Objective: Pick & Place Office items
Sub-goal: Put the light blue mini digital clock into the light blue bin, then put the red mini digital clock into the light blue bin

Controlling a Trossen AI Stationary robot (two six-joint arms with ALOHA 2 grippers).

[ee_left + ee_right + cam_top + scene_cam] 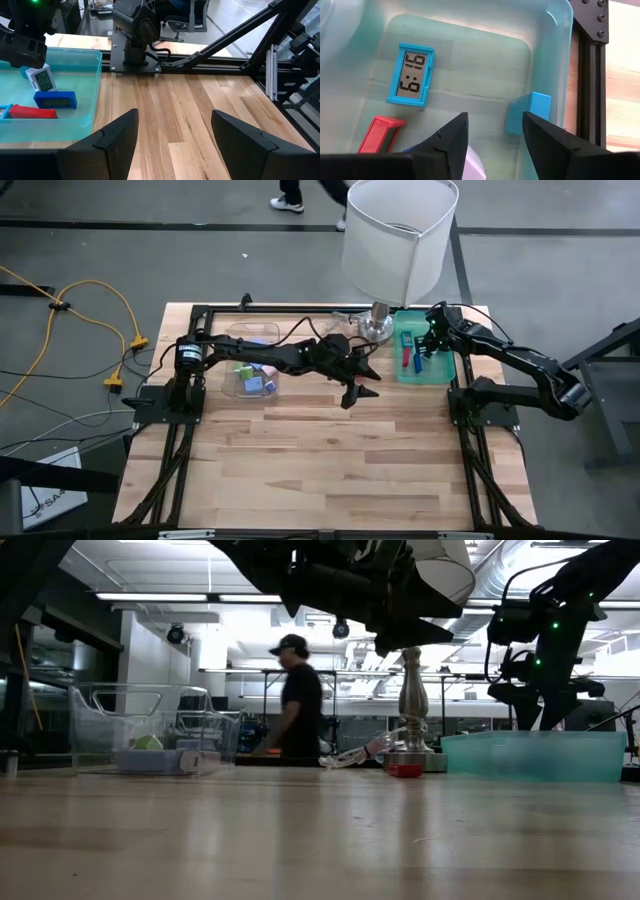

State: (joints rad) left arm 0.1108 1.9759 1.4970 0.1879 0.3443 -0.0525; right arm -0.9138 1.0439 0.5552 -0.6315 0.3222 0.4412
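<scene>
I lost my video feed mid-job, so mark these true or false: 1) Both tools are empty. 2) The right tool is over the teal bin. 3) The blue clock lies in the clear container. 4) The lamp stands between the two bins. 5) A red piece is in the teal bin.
1) True: the left tool and right tool stand open, holding nothing.
2) True: it hangs over the teal bin.
3) False: the blue clock lies in the teal bin, not the clear container.
4) True: the lamp stands between them.
5) True: the red piece lies there.
</scene>
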